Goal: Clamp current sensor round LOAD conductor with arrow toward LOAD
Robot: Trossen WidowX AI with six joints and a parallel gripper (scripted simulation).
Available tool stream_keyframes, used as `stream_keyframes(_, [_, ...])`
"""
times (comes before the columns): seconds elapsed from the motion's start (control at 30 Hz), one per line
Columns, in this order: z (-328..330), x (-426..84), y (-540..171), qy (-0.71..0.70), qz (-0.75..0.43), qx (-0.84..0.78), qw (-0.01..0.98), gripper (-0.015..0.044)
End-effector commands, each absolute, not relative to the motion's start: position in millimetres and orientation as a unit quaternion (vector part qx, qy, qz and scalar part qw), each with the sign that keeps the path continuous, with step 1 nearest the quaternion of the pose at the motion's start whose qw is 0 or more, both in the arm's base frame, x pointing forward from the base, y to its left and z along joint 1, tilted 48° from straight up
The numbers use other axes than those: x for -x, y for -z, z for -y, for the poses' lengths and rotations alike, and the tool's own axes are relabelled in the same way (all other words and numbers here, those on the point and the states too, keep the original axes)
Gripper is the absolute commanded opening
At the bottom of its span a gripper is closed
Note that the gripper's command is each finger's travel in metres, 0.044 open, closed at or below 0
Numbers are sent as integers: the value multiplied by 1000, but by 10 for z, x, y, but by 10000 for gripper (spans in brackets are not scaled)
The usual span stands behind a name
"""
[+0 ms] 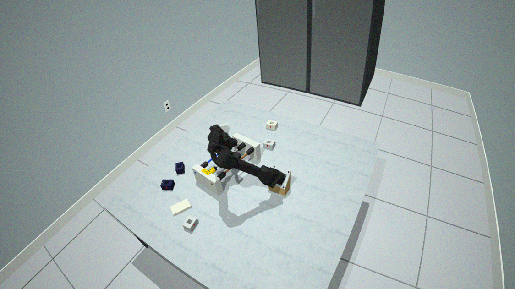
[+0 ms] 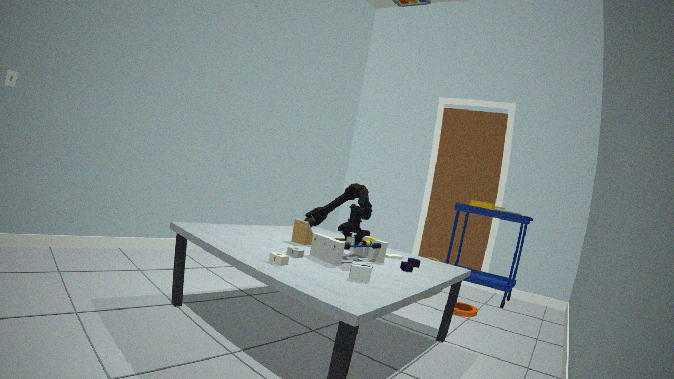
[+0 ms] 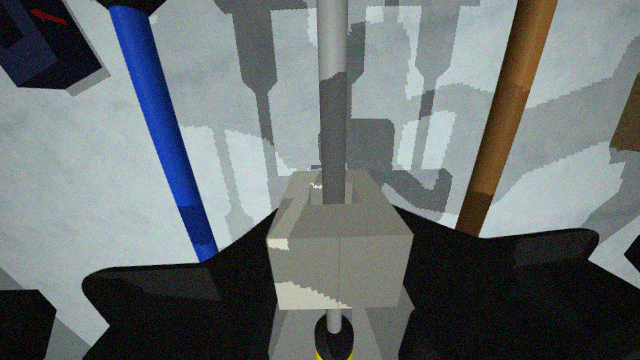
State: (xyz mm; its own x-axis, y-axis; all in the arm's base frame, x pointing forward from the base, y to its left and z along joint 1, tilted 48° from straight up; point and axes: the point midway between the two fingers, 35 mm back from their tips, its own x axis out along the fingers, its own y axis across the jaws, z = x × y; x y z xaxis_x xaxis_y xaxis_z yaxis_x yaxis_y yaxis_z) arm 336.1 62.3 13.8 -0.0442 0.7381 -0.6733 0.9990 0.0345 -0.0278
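Gripper [image 1: 228,158] [image 2: 354,238] [image 3: 330,208] is closed on the current sensor [image 3: 340,270], one finger against each side. Sensor sits round the middle, grey conductor [image 3: 332,50], between the blue conductor [image 1: 212,160] [image 2: 362,246] [image 3: 150,100] and the brown conductor [image 1: 228,170] [image 3: 505,115]. In the wrist view the two halves meet at a thin seam; can't tell if it's latched. Arrow direction can't be read either. Yellow sleeve [image 1: 212,170] [image 2: 368,242] [image 3: 320,356] is on the same conductor, just beyond the sensor, by the end plate with the yellow tag [image 1: 206,171]. Fixture stands on the table [image 1: 292,243] [image 2: 235,245] [image 3: 50,135], arm reaching over it; top and exterior views don't show the sensor clearly. Two dark blue blocks [image 1: 167,184] [image 2: 406,267] [image 3: 70,55] are off the blue conductor's side. Two pale blocks [image 1: 271,126] [image 2: 278,259] are near the untagged end plate [image 1: 254,149] [image 2: 326,249]. Pale slab [image 1: 180,207] and a third small block [image 1: 190,223] are apart from the fixture, on the tagged end's side.
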Motion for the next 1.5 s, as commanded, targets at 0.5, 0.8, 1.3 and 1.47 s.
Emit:
stream_keyframes(0.5, [-623, -3360, -139, 261, -674, -644, 250, 265])
stream_keyframes(0.8, [-623, -3360, -139, 261, -674, -644, 250, 265])
stream_keyframes(1.3, [-623, -3360, -139, 261, -674, -644, 250, 440])
stream_keyframes(1.47, [-600, -3360, -158, 260, -673, -646, 251, 440])
